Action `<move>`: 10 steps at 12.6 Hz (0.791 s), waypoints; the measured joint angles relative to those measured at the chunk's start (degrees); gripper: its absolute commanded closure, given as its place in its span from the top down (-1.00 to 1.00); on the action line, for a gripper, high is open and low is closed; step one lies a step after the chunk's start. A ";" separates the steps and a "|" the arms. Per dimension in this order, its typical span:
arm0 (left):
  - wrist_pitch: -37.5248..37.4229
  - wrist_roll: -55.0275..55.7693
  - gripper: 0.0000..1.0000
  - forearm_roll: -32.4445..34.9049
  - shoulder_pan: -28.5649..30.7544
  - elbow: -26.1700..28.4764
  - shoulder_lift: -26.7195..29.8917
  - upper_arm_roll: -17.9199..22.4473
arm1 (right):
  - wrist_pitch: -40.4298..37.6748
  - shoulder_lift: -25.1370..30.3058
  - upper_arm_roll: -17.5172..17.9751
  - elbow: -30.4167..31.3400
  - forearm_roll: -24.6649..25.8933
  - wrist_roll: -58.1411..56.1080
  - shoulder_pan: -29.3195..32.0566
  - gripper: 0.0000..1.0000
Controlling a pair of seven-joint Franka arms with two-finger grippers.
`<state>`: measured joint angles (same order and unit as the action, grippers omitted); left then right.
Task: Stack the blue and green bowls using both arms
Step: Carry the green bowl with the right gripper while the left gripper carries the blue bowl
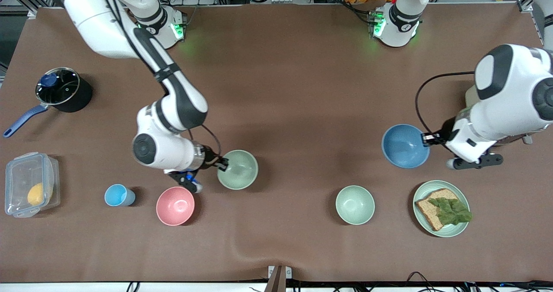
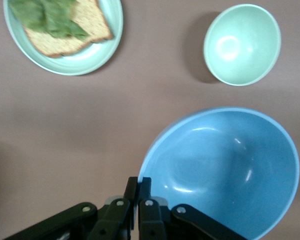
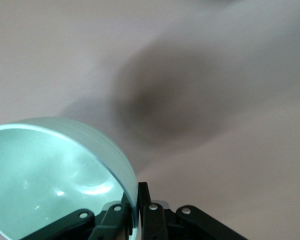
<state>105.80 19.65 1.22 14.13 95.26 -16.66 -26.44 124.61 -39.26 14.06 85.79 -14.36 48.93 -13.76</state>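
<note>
Clamped on 2 rims, my left gripper (image 2: 138,200) holds the blue bowl (image 1: 405,146), my right gripper (image 3: 136,206) the green bowl (image 1: 237,169), well apart, stacking not yet done.

The pot (image 1: 62,90) sits at the upper left of the frame. The box (image 1: 30,184), cup (image 1: 119,195) and pink bowl (image 1: 175,205) line the lower left. The plate (image 1: 440,208) with bread (image 1: 434,205) is lower right.

Blue bowl (image 1: 405,146) and green bowl (image 1: 238,169), well apart.
</note>
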 measured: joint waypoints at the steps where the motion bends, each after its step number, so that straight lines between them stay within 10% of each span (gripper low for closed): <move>1: -0.09 2.91 -1.00 0.00 -0.12 0.00 -0.17 -1.63 | 1.10 -0.43 -0.15 -0.79 0.00 1.76 -2.27 -1.00; 10: 0.69 16.62 -1.00 -0.07 -5.34 0.01 -4.02 -4.99 | 14.14 -7.72 -0.61 -2.79 0.00 5.62 -14.04 -1.00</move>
<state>106.49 36.28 1.15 8.79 95.27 -20.69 -31.43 138.75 -46.97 13.45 82.99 -14.36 54.55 -27.80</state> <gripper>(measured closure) 0.960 0.938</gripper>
